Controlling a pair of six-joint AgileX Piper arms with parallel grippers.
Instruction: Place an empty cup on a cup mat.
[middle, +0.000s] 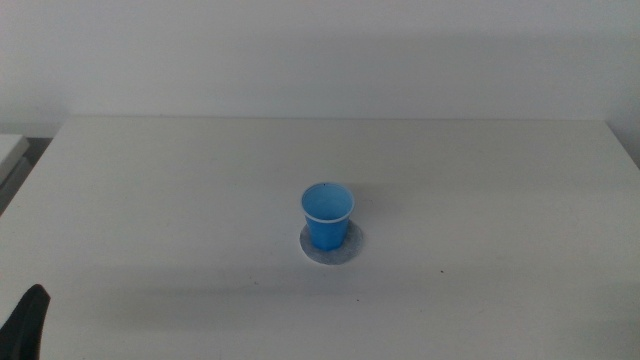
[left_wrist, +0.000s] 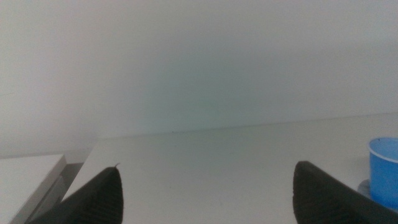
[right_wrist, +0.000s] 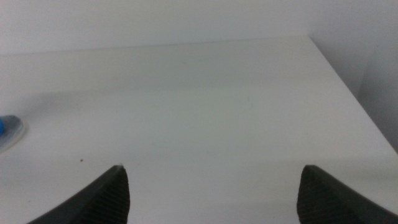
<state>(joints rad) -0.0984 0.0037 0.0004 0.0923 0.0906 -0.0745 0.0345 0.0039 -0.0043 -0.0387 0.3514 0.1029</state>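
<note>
Cup first: small bright blue tapered plastic cup (middle: 327, 216) with its thin pale rim, and I'm seeing it standing on the flat round mottled grey cup mat (middle: 346, 251), out in the middle of the white tabletop (middle: 480, 200). From the middle view the cup sits a touch toward the mat's far-left part, with more grey showing on the near and right side of the cup; its base looks fully on the disc.

Cup is upright: long axis vertical, open mouth up, narrow base down on the mat. No tilt that I can make out, and the inside looks empty.

Both arms are clear of it. My left gripper (left_wrist: 205, 199) is back well off to the cup's left, jaws spread wide with nothing between them; only a dark tip of it shows at the near-left corner of the middle view. My right gripper (right_wrist: 211, 199) is pulled back to the cup's right, also spread wide and empty, with just a sliver of mat and cup at the edge of its wrist view.

My read: placement is done, so what's left is keeping out. If I move either arm, I'd go away from the cup, staying high, because a light plastic cup like this would likely tip or slide at the slightest nudge.
</note>
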